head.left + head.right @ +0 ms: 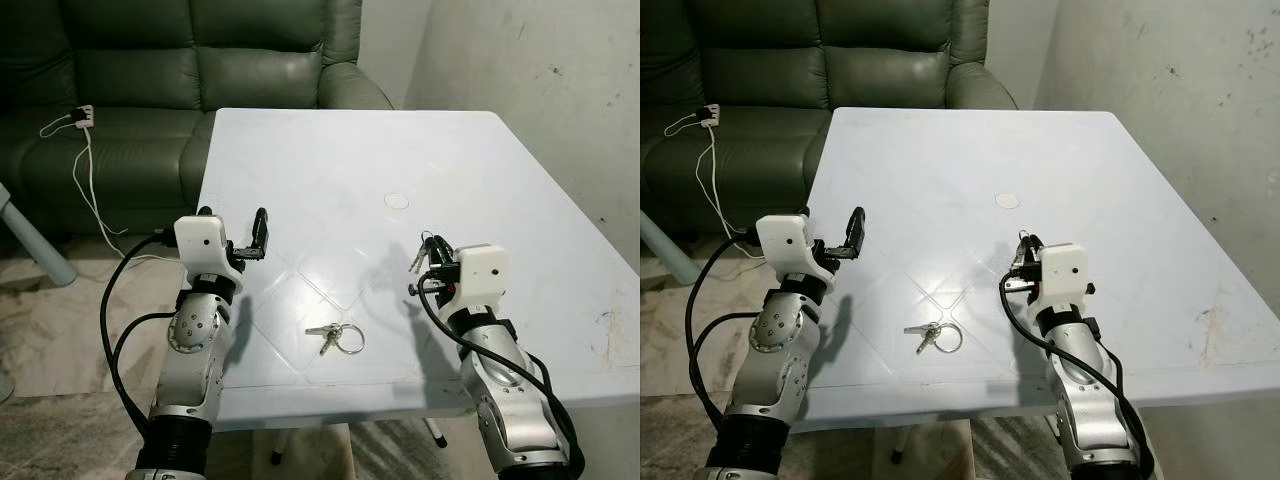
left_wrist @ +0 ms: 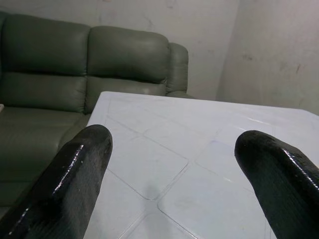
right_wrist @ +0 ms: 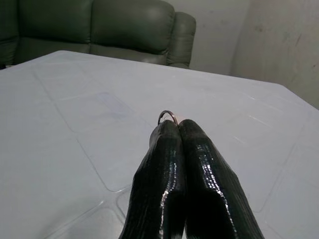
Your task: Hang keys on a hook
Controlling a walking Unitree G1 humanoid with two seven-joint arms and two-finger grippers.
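Your right claw (image 1: 428, 250) hovers over the white counter (image 1: 330, 160) with its fingers pressed together, pinching a small metal ring (image 3: 167, 116) at their tips. A set of keys (image 1: 335, 337) lies flat near the counter's front edge, between both arms. Your left claw (image 1: 258, 232) hangs spread wide at the counter's left edge.

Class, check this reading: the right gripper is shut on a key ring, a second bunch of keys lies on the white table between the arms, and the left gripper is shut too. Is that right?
Not quite. The left gripper is open: the left wrist view shows its two black fingers wide apart. The rest stands: the right gripper is shut on a key ring, and a second bunch of keys lies on the white table.
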